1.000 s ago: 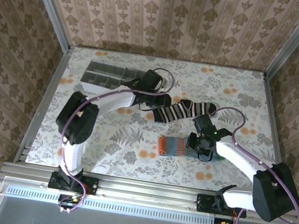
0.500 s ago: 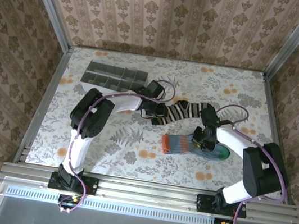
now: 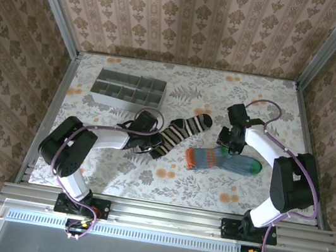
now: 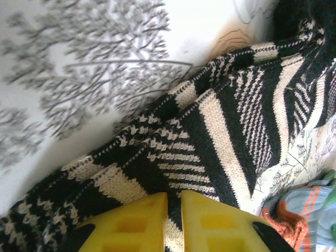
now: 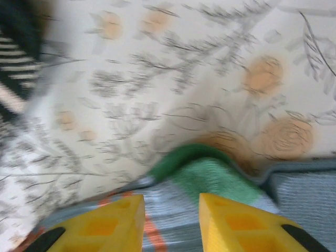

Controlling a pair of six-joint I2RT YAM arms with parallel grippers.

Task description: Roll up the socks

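It looks like a robotics lab cell dressed up as a home. Bare aluminium posts (image 3: 53,2) frame wall panels (image 3: 197,22) papered in brown damask. A floral cloth (image 3: 145,186) covers the table. A left arm (image 3: 106,135) and a right arm (image 3: 265,148), both white and black, are bolted to a slotted metal rail (image 3: 166,216) along the near edge.

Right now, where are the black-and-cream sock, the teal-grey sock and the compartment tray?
black-and-cream sock (image 3: 183,130), top external view, striped middle stretch.
teal-grey sock (image 3: 229,162), top external view, middle of the foot.
compartment tray (image 3: 121,99), top external view, near outer wall.
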